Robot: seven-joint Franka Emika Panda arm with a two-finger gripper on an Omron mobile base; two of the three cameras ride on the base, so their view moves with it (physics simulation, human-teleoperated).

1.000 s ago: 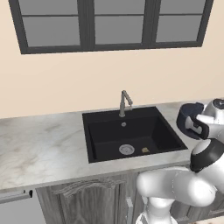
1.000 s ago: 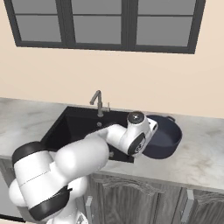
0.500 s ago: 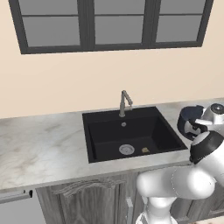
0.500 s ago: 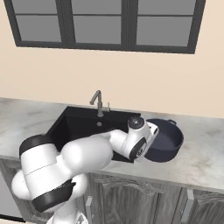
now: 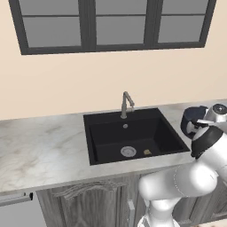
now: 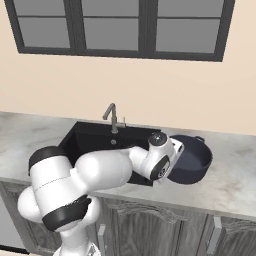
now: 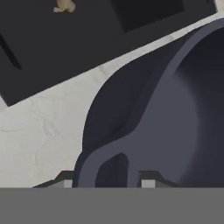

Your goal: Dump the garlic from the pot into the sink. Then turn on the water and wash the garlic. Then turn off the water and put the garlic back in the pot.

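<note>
Over the last second the gripper [image 7: 103, 183] shifted the pot [image 6: 192, 160] only slightly over the counter just right of the sink, jaws pinching its handle [image 7: 98, 164]. The garlic [image 5: 147, 152] lay in the basin beside the drain [image 5: 128, 151], so the dump looked done and the faucet [image 5: 126, 103] was next.

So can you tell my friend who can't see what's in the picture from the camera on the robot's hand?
A big dark blue pot is seen up close, with its looped handle at the bottom, between the gripper tips. The pot sits on a pale marble counter beside a black sink, and a tiny tan garlic lies in the sink.
</note>
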